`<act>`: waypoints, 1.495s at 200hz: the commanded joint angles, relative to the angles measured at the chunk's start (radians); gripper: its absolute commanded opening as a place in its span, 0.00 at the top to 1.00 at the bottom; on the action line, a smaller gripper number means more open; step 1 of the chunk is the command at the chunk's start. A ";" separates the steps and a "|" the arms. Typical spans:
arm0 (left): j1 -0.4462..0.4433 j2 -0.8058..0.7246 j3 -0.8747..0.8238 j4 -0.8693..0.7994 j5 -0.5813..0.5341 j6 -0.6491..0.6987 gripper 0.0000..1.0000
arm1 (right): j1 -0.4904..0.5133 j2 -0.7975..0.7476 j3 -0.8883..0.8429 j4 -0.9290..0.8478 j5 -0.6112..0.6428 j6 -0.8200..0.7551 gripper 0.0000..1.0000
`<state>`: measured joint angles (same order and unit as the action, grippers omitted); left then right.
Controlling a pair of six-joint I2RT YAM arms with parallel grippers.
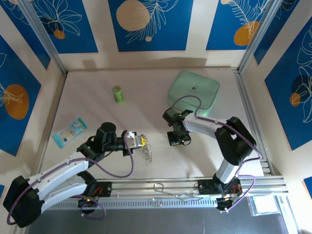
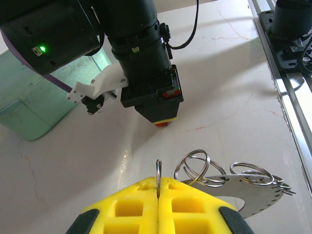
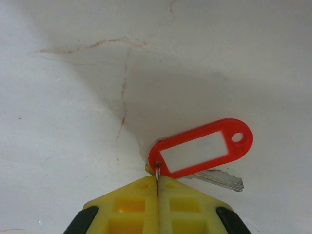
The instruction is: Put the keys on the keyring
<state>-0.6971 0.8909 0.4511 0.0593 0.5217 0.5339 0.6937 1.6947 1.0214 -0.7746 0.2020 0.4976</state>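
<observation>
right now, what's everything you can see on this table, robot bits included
keyring: one, silvery, hung with loose split rings, near table centre, pinched by the left gripper
key with red tag: one, silvery blade, on the table right of centre
cylinder: one, green, far side, left of centre
plastic bin: one, mint green, far right
packet: one, blue and white, left edge
table: one, off-white
left gripper: one, yellow fingers, shut on the keyring
right gripper: one, yellow fingers, shut on the tagged key's small ring
</observation>
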 commanded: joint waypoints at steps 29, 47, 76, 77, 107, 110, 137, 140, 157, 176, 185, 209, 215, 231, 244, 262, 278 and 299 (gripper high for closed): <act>-0.010 -0.018 -0.007 0.000 0.005 0.028 1.00 | 0.004 -0.001 0.013 -0.007 -0.014 -0.018 1.00; -0.010 -0.018 -0.006 0.001 0.005 0.029 1.00 | 0.006 -0.042 -0.001 0.008 -0.011 -0.034 1.00; -0.010 -0.020 -0.010 0.007 -0.001 0.029 1.00 | 0.022 -0.147 -0.034 0.047 -0.005 -0.102 1.00; -0.010 -0.021 -0.009 0.007 -0.001 0.029 1.00 | 0.023 -0.152 -0.036 0.049 -0.003 -0.104 1.00; -0.010 -0.019 -0.011 0.014 -0.004 0.031 1.00 | 0.038 -0.251 -0.051 0.078 0.022 -0.169 1.00; -0.010 -0.018 -0.011 0.014 -0.005 0.032 1.00 | 0.038 -0.260 -0.051 0.079 0.020 -0.175 1.00; -0.010 -0.017 -0.011 0.017 -0.003 0.031 1.00 | 0.038 -0.329 -0.053 0.111 -0.023 -0.252 1.00; -0.010 -0.017 -0.010 0.019 -0.001 0.029 1.00 | 0.038 -0.336 -0.053 0.114 -0.032 -0.261 1.00; -0.010 -0.017 -0.012 0.035 0.003 0.014 1.00 | 0.040 -0.375 -0.053 0.134 -0.095 -0.331 1.00; -0.010 -0.012 -0.009 0.042 0.011 -0.003 1.00 | 0.053 -0.424 -0.064 0.161 -0.191 -0.429 1.00; -0.010 -0.009 -0.009 0.045 0.016 -0.010 1.00 | 0.060 -0.447 -0.069 0.169 -0.235 -0.465 1.00; -0.010 -0.002 -0.008 0.054 0.023 -0.026 1.00 | 0.080 -0.506 -0.081 0.184 -0.360 -0.537 1.00; -0.010 0.000 -0.008 0.056 0.025 -0.029 1.00 | 0.086 -0.518 -0.082 0.185 -0.375 -0.548 1.00; -0.010 0.001 -0.008 0.057 0.027 -0.029 1.00 | 0.093 -0.536 -0.080 0.177 -0.416 -0.566 1.00; -0.010 0.001 -0.008 0.060 0.026 -0.030 1.00 | 0.097 -0.537 -0.075 0.168 -0.449 -0.573 1.00; -0.010 0.001 -0.008 0.062 0.029 -0.026 1.00 | 0.112 -0.525 -0.061 0.168 -0.472 -0.580 1.00; -0.010 0.003 -0.008 0.063 0.031 -0.025 1.00 | 0.137 -0.510 -0.046 0.183 -0.462 -0.586 1.00; -0.009 0.006 -0.006 0.063 0.039 -0.026 1.00 | 0.168 -0.487 -0.019 0.197 -0.412 -0.604 1.00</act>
<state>-0.6971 0.8932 0.4473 0.0750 0.5167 0.5213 0.8307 1.1839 0.9565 -0.5968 -0.2081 -0.0639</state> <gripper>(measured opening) 0.056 0.063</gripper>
